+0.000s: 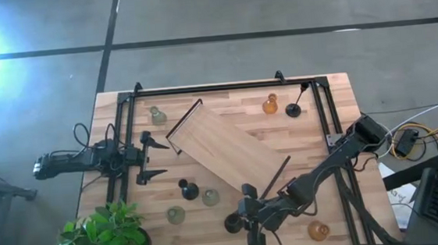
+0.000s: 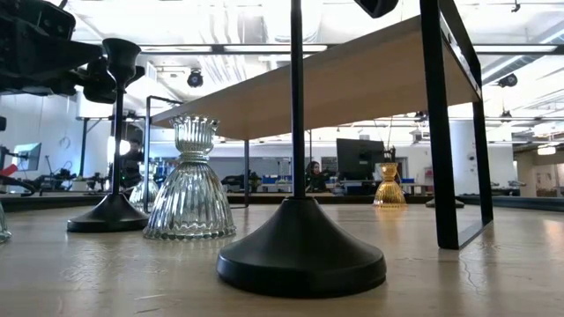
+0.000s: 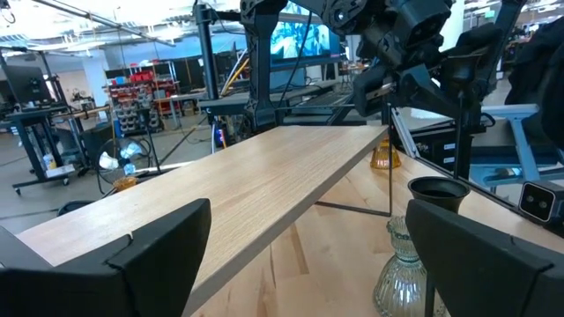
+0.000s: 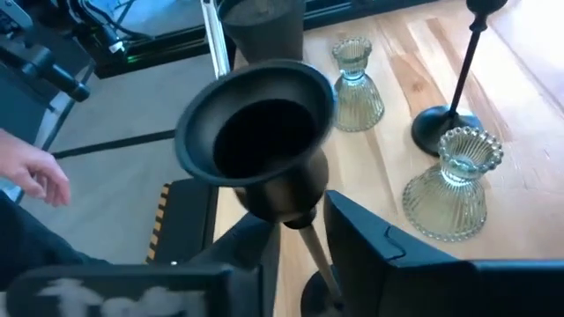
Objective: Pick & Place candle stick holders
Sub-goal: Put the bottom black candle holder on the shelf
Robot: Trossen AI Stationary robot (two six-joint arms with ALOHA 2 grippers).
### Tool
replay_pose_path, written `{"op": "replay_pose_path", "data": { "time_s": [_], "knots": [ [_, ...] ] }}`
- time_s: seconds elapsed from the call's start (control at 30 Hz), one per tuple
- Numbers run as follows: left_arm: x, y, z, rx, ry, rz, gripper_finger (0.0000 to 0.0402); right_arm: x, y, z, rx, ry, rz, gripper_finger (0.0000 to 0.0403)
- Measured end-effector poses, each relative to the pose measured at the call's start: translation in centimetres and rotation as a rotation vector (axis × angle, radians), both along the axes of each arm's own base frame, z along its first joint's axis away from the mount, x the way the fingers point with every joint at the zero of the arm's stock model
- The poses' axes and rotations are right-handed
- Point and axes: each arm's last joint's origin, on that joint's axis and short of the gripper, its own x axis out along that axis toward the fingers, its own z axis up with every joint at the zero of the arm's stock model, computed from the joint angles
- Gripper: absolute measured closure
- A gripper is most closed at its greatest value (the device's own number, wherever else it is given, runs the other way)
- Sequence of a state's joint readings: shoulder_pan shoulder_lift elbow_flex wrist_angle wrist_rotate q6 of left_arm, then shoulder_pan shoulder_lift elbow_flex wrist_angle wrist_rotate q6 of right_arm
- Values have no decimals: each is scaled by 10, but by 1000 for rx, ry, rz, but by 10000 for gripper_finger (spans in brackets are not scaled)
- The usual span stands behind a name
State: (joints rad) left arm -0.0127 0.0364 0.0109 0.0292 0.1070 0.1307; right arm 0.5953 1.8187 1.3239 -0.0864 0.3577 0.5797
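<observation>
My right gripper (image 1: 246, 218) is near the table's front edge, closing around a black candle holder (image 4: 256, 132) whose round base (image 2: 300, 251) stands on the table. My left gripper (image 1: 149, 155) is open and empty at the table's left, facing the wooden board (image 1: 225, 149). Another black holder (image 1: 189, 190) and two pale green glass holders (image 1: 210, 196) (image 1: 176, 214) stand front left. A third green one (image 1: 158, 115) stands far left. An amber holder (image 1: 270, 104) and a black one (image 1: 292, 110) stand at the back, and another amber one (image 1: 317, 230) at the front right. My right gripper is closing its two fingers on the black holder's thin stem (image 4: 310, 248), just below the flared cup. The fingers (image 4: 374, 255) come roughly level from the table's right and lie across the stem. The holder stands upright with its base on the table.
The large wooden board with black handles lies slantwise across the table's middle, raised on its black legs (image 2: 438, 123). A potted plant (image 1: 103, 239) stands at the front left corner. A black frame (image 1: 216, 87) runs along the far side. A person's hand (image 4: 40, 180) shows beyond the table.
</observation>
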Motion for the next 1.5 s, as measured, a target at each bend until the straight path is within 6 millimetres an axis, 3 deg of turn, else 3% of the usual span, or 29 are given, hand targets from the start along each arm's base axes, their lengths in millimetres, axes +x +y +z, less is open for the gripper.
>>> {"op": "replay_pose_path", "data": {
  "time_s": [0.17,0.5,0.7,0.97,1.23,1.37,1.5],
  "knots": [
    [0,0,0,0,0,0,19,0,-1,1,7,-3,-1,384],
    [0,0,0,0,0,0,19,2,-1,7,-34,-21,13,392],
    [0,0,0,0,0,0,19,10,-12,46,-48,-122,15,393],
    [0,0,0,0,0,0,19,9,-55,103,-130,-104,-42,393],
    [0,0,0,0,0,0,19,-8,-100,167,-145,-334,-126,392],
    [0,0,0,0,1,0,19,-16,-131,177,-219,-318,-294,392],
    [0,0,0,0,1,0,19,-11,-161,171,-272,-279,-388,392]
  ]
}}
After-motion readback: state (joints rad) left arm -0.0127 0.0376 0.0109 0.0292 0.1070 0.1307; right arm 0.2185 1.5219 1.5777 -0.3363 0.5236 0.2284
